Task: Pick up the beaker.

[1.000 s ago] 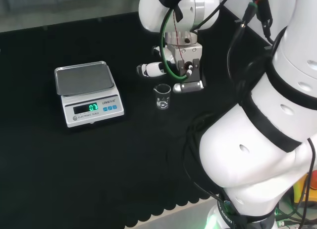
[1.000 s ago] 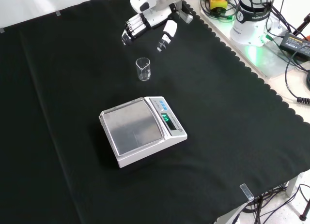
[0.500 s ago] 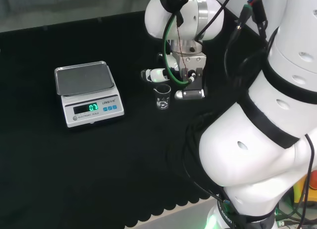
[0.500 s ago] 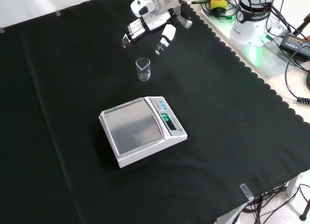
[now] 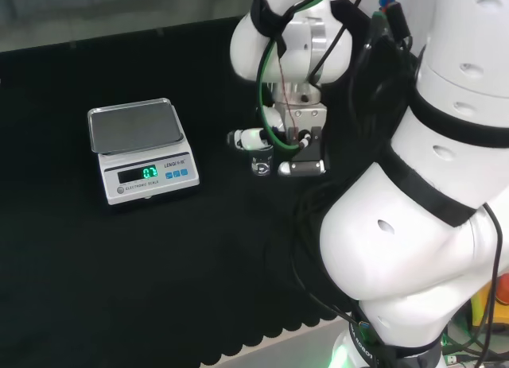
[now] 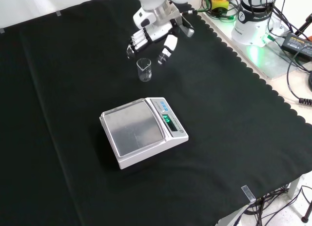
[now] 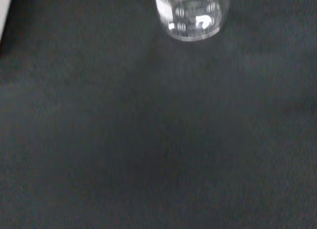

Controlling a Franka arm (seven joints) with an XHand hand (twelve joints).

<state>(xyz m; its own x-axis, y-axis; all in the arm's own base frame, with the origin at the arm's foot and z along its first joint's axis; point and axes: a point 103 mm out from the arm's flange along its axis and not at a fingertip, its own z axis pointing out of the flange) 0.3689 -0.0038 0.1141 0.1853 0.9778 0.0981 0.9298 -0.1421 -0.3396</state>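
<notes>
Closing on the beaker is the step in hand, and it looks best done slowly, with the arm (image 5: 413, 185) settling so that fingers and thumb pass either side of the glass before they curl.

Going from big to small: the black cloth (image 6: 234, 123) covers the bench and lies bare over most of its area. In the front view its scalloped edge runs along the 3 o'clock side, well apart from the work.

The scale (image 6: 144, 132) sits at about 6 o'clock from the beaker in the front view, near but apart — I judge it the one thing a careless sweep could knock.

The hand (image 6: 152, 39) hovers just past the beaker at 12 o'clock in the front view, its fingers (image 6: 137, 42) spread and released, grasping nothing, the thumb (image 6: 167, 47) set apart on the other side.

The beaker (image 6: 144, 70) stands upright on the cloth, seemingly empty, just below the gap between fingers and thumb — a straight lift should meet nothing overhead.
</notes>
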